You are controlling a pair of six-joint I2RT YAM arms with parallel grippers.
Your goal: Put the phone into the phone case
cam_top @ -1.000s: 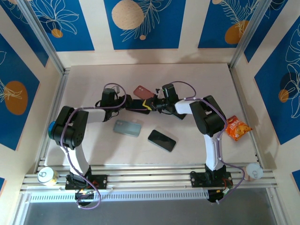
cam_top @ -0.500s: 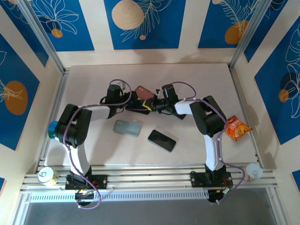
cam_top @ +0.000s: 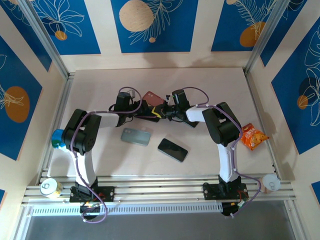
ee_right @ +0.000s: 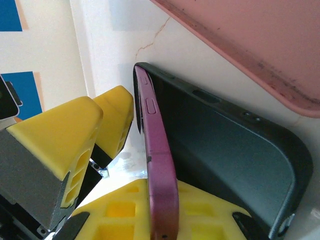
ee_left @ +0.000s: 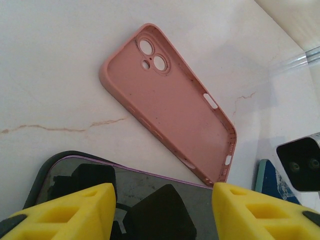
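Observation:
A purple-edged phone stands on its edge, and my right gripper is shut on its lower end. Against the phone's back sits a dark phone case, which wraps one corner of it. My left gripper is open, its yellow fingers spread along the phone's screen on the side away from the case. From above, the two grippers meet at mid-table with the phone between them.
A pink case lies open side up just behind the grippers. A teal phone-shaped slab and a black phone lie nearer the arm bases. An orange snack bag lies right; a can stands front left.
My left arm has swung in, carrying its gripper a little to the right, closer to the phone. The right gripper and the phone have stayed where they were.

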